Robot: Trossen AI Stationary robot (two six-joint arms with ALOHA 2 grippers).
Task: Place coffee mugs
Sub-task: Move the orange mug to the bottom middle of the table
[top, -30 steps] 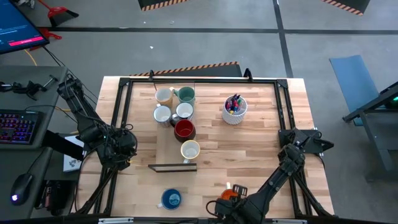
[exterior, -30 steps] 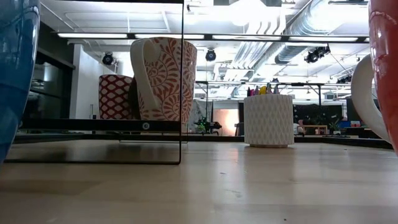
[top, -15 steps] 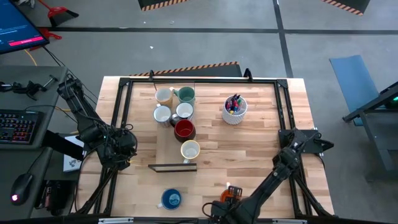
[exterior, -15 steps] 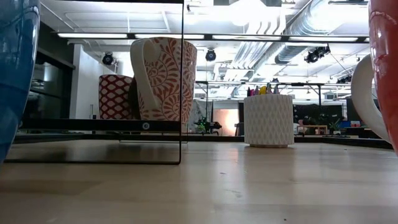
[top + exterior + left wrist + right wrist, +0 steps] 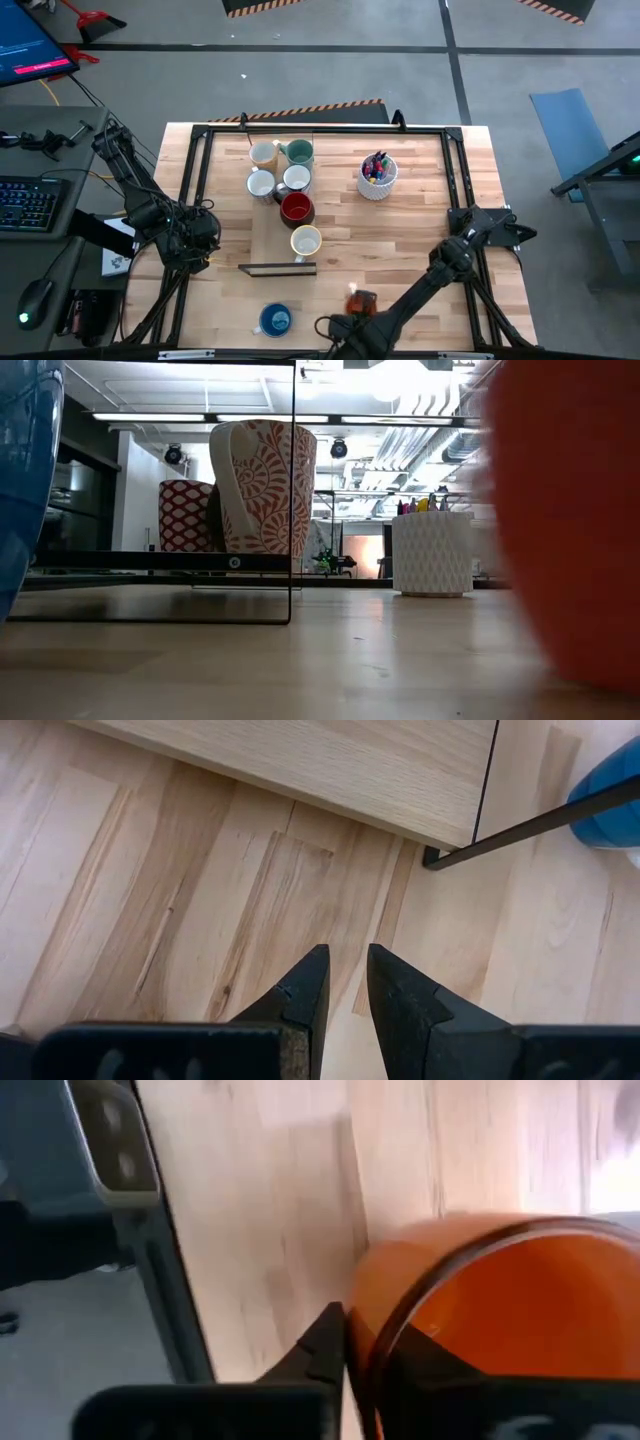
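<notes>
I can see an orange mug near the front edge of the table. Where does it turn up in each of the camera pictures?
High view: orange mug near the table's front edge, at the right gripper.
Low view: the big orange blur filling the right side.
Left wrist view: not in it.
Right wrist view: its rim pinched between the fingers.
Shared landmark: the blue mug, at the low view's left edge.

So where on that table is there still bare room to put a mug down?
Bare wood lies between the pen cup and the table's right rail, and left of the mug cluster. The orange mug and right gripper crowd the near edge.
</notes>
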